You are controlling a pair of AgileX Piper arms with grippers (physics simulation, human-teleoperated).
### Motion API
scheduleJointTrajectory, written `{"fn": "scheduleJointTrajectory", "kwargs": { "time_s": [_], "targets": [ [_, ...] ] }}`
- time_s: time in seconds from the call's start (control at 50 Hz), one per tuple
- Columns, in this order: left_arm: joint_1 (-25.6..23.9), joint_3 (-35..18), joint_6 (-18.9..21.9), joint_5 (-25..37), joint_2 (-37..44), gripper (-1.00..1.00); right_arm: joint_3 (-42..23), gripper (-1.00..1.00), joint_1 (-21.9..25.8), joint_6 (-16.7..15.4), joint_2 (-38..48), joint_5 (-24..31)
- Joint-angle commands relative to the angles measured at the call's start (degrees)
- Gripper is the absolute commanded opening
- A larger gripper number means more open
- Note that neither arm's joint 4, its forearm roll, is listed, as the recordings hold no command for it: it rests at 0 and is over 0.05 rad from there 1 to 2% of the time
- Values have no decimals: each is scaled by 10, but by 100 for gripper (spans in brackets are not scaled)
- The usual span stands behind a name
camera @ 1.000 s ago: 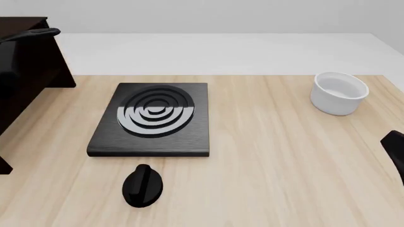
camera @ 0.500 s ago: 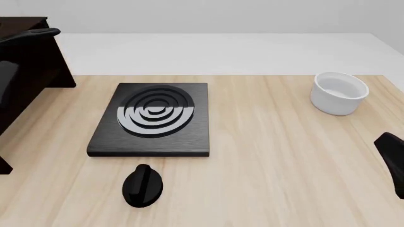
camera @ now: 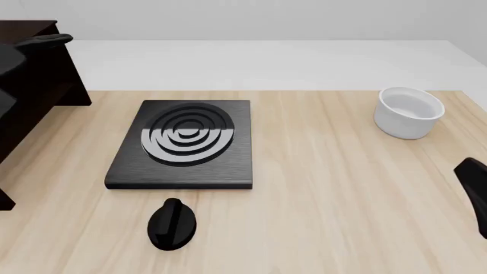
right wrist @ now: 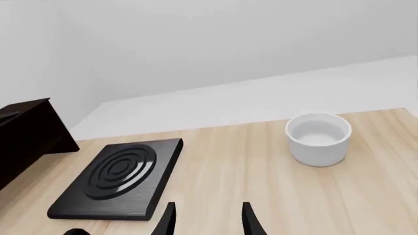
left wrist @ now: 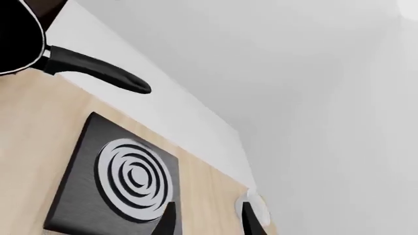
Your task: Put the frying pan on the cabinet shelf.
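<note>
The frying pan [left wrist: 18,36] sits on the cabinet shelf [camera: 34,85] at nine o'clock, its handle poking out, so the left gripper [left wrist: 209,219], fingers apart and empty like the right gripper [right wrist: 207,219], could bump it off.

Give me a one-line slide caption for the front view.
Stove plate and knob mid-table, white bowl right, dark cabinet left.

Front view: frying pan [camera: 45,40] shows only its handle; cabinet shelf [camera: 31,91] is cut off at the left edge. Right tool [right wrist: 206,220] fingertips only.
</note>
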Motion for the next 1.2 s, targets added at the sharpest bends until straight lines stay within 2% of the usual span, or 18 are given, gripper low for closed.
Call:
{"fn": "scheduleJointTrajectory", "kwargs": {
  "time_s": [0.02, 0.04, 0.18, 0.26, 0.3, 0.36, 0.4, 0.46, 0.48, 0.5, 0.52, 0.68, 0.74, 0.8, 0.88, 1.02, 1.06, 1.2],
  "targets": [
    [3, -17, 92, 61, -8, 100, -1, 100, -5, 1, 0, -4],
    [2, -21, 104, 66, -7, 100, -1, 100, -5, 1, 0, -4],
    [-18, -17, 100, 96, -38, 100, -1, 100, -8, 8, 0, -5],
    [-20, -17, 126, 123, -52, 100, 0, 100, -7, 9, 0, -6],
    [-20, -11, 119, 130, -66, 100, -2, 100, -7, 8, 0, -6],
    [-10, -18, 159, 146, -65, 100, -4, 100, -10, 12, 0, -6],
    [6, -25, 214, 158, -60, 100, -1, 100, -12, 32, 0, -10],
    [-1, -22, 235, 167, -65, 100, 0, 100, -18, 41, 0, -10],
    [3, -26, 256, 171, -60, 100, 0, 100, -18, 40, 0, -10],
    [20, -29, 307, 173, -53, 100, 0, 100, -18, 41, 0, -11],
    [24, -29, 316, 172, -54, 100, 1, 100, -18, 41, 0, -12],
    [4, -18, 300, 185, -78, 100, 4, 100, -20, 46, 0, -16],
    [-11, 2, 240, 196, -120, 100, 4, 100, -20, 49, 0, -17],
    [-3, 15, 253, 219, -154, 100, 2, 100, -20, 47, 0, -16],
    [-1, 36, 246, 239, -196, 100, 5, 100, -20, 45, 0, -20],
    [8, 53, 262, 258, -233, 100, 5, 100, -17, 46, 0, -22],
    [8, 49, 275, 265, -240, 100, 4, 100, -18, 46, 0, -21],
    [12, 41, 279, 290, -262, 100, 4, 100, -17, 45, 0, -20]
  ]
}}
